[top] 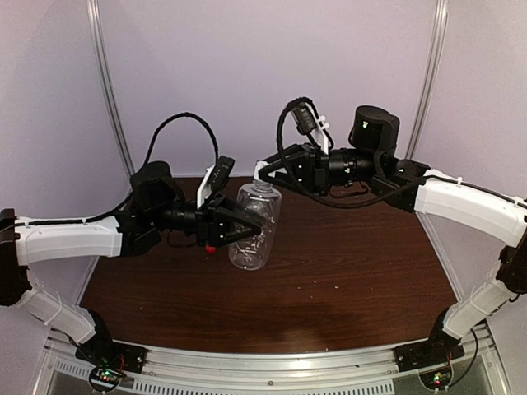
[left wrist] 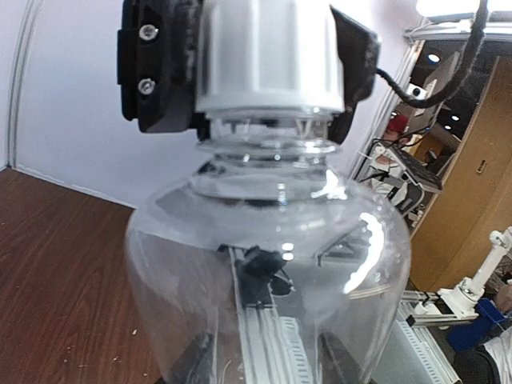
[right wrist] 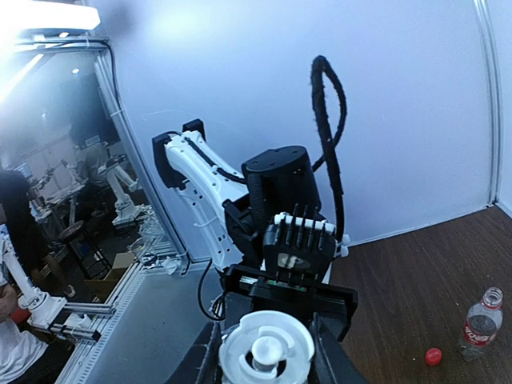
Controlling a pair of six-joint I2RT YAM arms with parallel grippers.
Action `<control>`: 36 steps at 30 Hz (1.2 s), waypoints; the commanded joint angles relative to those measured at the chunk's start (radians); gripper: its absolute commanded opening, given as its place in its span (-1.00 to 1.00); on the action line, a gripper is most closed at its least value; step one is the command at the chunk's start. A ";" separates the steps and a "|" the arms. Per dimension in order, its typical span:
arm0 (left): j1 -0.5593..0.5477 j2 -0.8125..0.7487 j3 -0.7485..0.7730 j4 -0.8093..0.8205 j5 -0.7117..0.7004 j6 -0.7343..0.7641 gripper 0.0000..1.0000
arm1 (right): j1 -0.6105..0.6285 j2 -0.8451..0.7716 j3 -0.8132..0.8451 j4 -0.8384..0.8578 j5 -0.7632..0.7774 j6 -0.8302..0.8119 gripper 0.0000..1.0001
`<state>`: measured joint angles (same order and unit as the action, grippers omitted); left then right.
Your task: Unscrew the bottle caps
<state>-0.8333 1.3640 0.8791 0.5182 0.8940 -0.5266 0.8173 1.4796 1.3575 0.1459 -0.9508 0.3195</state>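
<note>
Teamwork over the desk (top: 354,263): the left fingers (top: 237,224) clamp the body of the wide bottle (top: 251,247) and hold its neck up for the other arm, evidently so it cannot spin. The right fingers (left wrist: 156,72) are closed tight on the white cap (left wrist: 272,56) from both sides, lined up with the neck for twisting. That cap sits on the threads, apparently not yet free. Off to one side the small bottle (right wrist: 482,324) stands open on the wood, its red cap (right wrist: 433,356) lying just beside it; that half looks done.
</note>
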 commanded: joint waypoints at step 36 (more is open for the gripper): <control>-0.013 0.005 0.084 -0.237 -0.415 0.123 -0.55 | 0.088 -0.044 0.088 -0.289 0.763 0.154 0.63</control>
<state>-0.8398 1.3819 0.9295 0.2825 0.5495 -0.4282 0.8799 1.4342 1.3918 -0.0780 -0.3443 0.4500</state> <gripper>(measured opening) 0.403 0.822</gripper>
